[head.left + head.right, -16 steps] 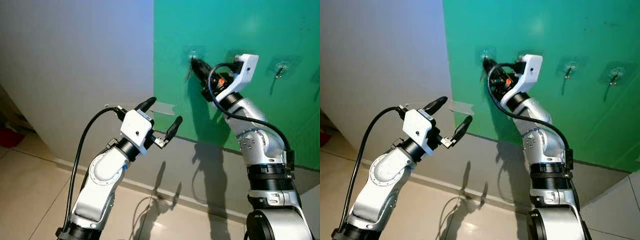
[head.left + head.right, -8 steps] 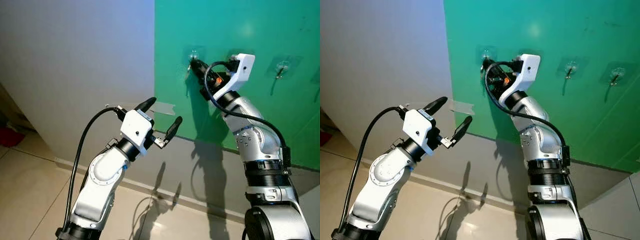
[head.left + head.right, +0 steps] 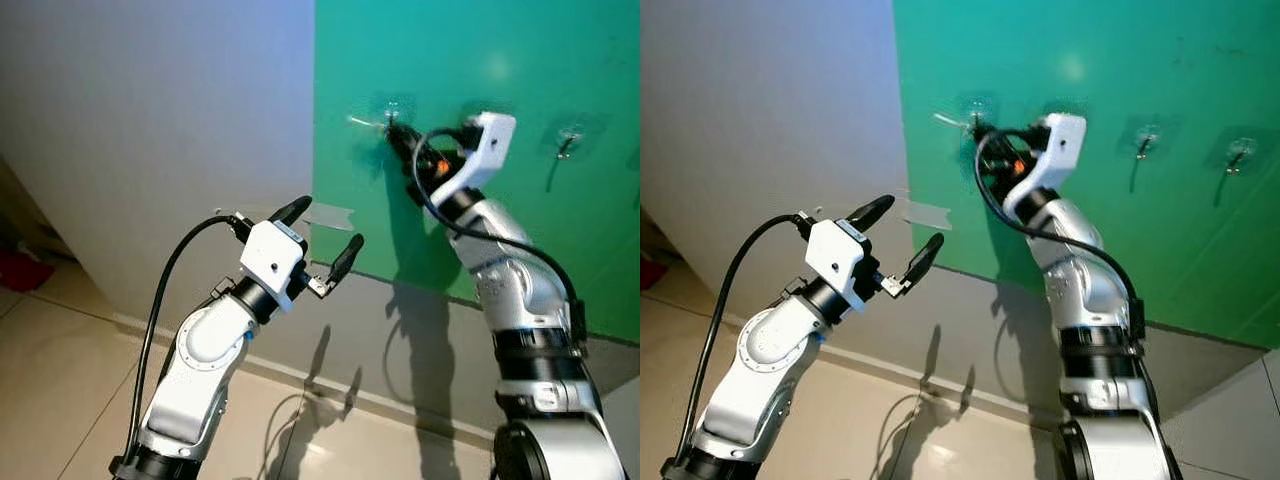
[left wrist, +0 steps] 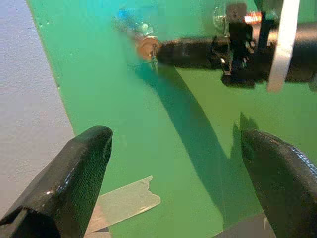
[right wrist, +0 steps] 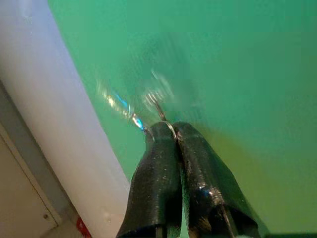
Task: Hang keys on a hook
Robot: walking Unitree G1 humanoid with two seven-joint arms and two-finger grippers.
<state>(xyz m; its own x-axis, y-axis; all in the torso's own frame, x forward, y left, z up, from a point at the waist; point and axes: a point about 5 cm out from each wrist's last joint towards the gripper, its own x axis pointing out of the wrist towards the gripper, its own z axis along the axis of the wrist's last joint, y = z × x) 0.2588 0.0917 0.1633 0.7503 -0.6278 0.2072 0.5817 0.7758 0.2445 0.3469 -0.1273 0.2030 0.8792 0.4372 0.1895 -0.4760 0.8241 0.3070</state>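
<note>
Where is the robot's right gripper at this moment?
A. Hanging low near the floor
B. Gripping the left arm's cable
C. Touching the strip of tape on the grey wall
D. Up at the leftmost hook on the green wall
D: the right gripper is raised to the leftmost hook on the green wall, its fingers pinched shut on the key ring, while the left gripper hovers open lower down.

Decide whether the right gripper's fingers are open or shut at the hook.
Shut: the right gripper has its two black fingers pressed together, pinching the key ring by the hook.
</note>
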